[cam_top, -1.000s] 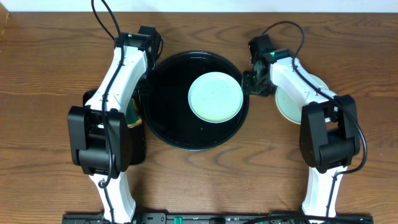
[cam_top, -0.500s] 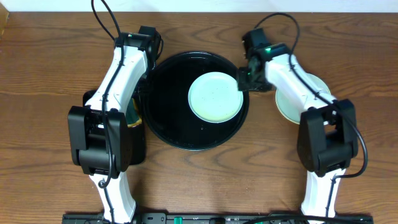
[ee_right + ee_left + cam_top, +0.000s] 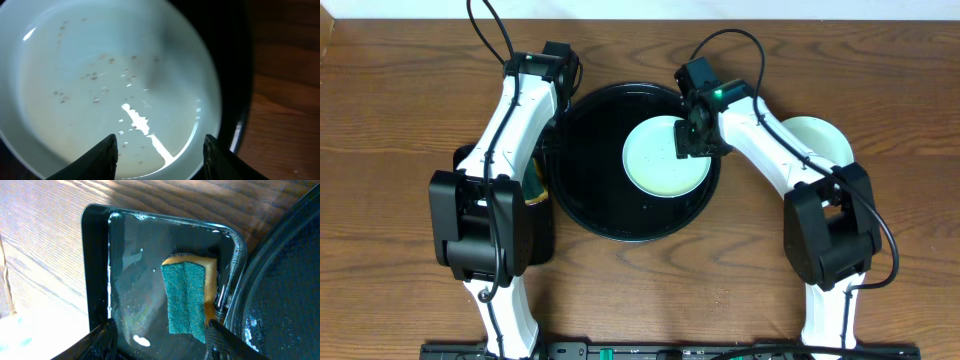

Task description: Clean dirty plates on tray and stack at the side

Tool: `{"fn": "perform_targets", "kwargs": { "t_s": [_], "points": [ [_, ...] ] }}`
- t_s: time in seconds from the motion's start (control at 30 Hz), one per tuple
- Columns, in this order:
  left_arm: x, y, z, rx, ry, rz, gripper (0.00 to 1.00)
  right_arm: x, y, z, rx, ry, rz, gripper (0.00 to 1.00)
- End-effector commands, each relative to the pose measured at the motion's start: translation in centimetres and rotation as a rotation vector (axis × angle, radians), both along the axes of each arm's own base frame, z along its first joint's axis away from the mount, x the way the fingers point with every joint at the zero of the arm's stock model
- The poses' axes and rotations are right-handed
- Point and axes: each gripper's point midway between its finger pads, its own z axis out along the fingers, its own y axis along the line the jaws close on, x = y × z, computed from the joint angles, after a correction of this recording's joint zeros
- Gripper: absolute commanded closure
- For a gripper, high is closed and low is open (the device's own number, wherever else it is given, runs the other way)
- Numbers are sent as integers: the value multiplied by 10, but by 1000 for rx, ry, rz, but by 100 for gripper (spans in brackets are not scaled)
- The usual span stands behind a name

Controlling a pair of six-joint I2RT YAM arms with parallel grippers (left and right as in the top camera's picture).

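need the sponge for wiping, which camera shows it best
The left wrist view: the sponge lies in full sight, green side up, in the small rectangular tray. The overhead view shows only a sliver of it, mostly hidden. The right wrist view shows none of it.

Pale blue plate (image 3: 655, 162) speckled brown, tray (image 3: 590, 175) glossy black, sponge (image 3: 185, 300) teal over yellow.

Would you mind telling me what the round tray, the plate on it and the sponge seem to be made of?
The round tray: glossy black, probably plastic or lacquer, with sharp reflections. The plate: likely glazed ceramic or melamine, with bright highlights. The sponge: yellow foam with a teal fibrous scouring layer.
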Motion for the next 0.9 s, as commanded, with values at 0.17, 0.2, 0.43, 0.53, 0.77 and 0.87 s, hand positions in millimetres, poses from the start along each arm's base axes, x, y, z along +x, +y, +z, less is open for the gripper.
{"fn": "perform_targets", "kwargs": {
  "t_s": [0.17, 0.2, 0.43, 0.53, 0.77, 0.87],
  "points": [
    [-2, 2, 4, 2, -6, 9, 43, 11, -21, -3, -10, 9, -68, 46],
    [-2, 2, 4, 2, -6, 9, 43, 11, -22, -4, -11, 11, -68, 46],
    [-2, 2, 4, 2, -6, 9, 43, 8, -19, -7, -14, 18, -53, 46],
    [-2, 2, 4, 2, -5, 9, 43, 6, -16, -12, -17, 29, -47, 46],
    [-2, 2, 4, 2, -5, 9, 43, -1, -8, -30, -9, 77, -29, 45],
    [-3, 3, 4, 3, -2, 9, 43, -5, -4, -39, 3, 105, -24, 46]
  ]
}}
